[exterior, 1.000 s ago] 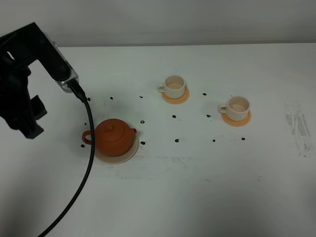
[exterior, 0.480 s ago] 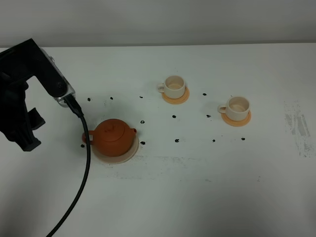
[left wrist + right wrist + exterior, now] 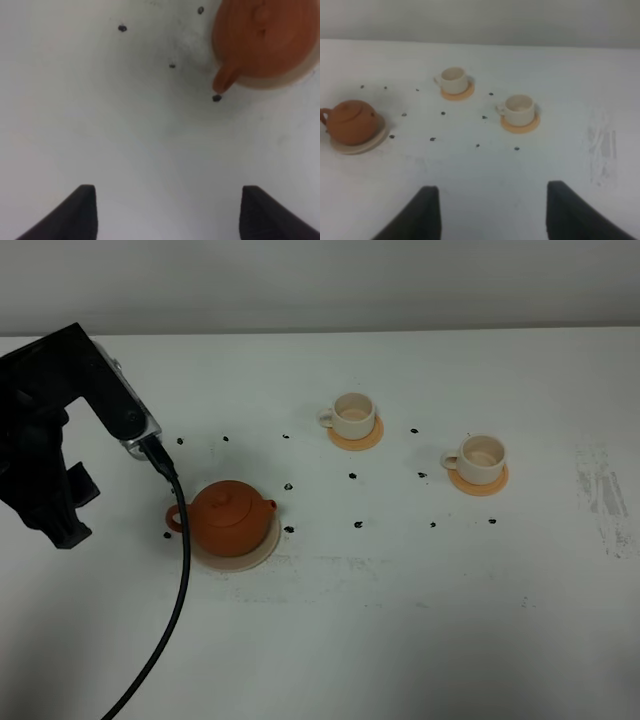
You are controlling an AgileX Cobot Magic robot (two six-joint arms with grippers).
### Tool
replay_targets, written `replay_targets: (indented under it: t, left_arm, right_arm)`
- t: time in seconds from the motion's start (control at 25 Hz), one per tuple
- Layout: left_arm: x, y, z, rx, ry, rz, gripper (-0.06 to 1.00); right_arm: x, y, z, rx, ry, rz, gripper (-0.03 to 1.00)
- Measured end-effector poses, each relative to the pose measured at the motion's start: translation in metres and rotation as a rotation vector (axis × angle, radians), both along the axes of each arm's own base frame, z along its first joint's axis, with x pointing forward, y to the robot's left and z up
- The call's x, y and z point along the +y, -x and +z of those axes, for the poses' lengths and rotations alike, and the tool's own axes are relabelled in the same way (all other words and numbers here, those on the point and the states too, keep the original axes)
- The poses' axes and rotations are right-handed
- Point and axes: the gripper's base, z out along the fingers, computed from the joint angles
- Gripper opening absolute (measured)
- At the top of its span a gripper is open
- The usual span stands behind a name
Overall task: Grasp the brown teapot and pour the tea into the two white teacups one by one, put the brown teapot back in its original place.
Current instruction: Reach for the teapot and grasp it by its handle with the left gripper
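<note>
Teapot first: in the high view you can see the brown teapot [image 3: 232,518] sitting flat on its beige saucer [image 3: 238,562], with its lid on and its loop handle [image 3: 175,519] turned toward the left arm [image 3: 55,455]. That arm hangs over the tabletop [image 3: 400,630] just beside the pot and does not touch it. The two white teacups [image 3: 354,416] [image 3: 484,454] stand well apart from the pot, each on a small orange coaster. You see no dark tea in them; they look pale inside. In the left wrist view, the left gripper [image 3: 170,215] is spread wide with nothing between its two dark fingers [image 3: 82,212]. The pot and its handle sit ahead of the gripper and off to one side, not between the fingers. In the right wrist view, the right gripper [image 3: 492,215] is also spread apart and has nothing in it. It hangs back from the cups and the pot, which all show far ahead of it. So it looks like nothing is done yet. You have to grab the pot, fill one cup, fill the other cup, and then set the pot down on the saucer again.
</note>
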Motion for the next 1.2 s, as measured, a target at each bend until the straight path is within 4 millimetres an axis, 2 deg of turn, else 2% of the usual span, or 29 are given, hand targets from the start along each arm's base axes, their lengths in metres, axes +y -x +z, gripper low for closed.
replay_targets:
  t: [0.16,0.32,0.6,0.76,0.96,1.2]
  left_arm:
    - [0.003,0.017,0.005,0.079,0.027,0.018,0.62]
    - [0.007,0.037,0.022,0.057,0.078,0.005,0.61]
    - [0.021,0.075,0.034,-0.008,0.13,0.034,0.58]
    - [0.032,0.102,0.021,0.011,0.142,0.066,0.58]
    - [0.04,0.119,-0.024,0.115,0.085,0.077,0.56]
    - [0.043,0.118,-0.028,0.089,0.073,0.104,0.53]
  right_arm:
    - [0.0,0.0,0.0,-0.008,0.007,0.009,0.49]
    - [0.0,0.0,0.001,-0.01,0.01,0.024,0.49]
    - [0.0,0.001,0.0,-0.007,0.007,0.046,0.49]
    - [0.0,0.001,-0.001,0.004,0.01,0.048,0.49]
    - [0.0,-0.002,-0.006,0.022,0.008,0.047,0.49]
    - [-0.001,-0.011,-0.02,0.07,0.005,0.043,0.49]
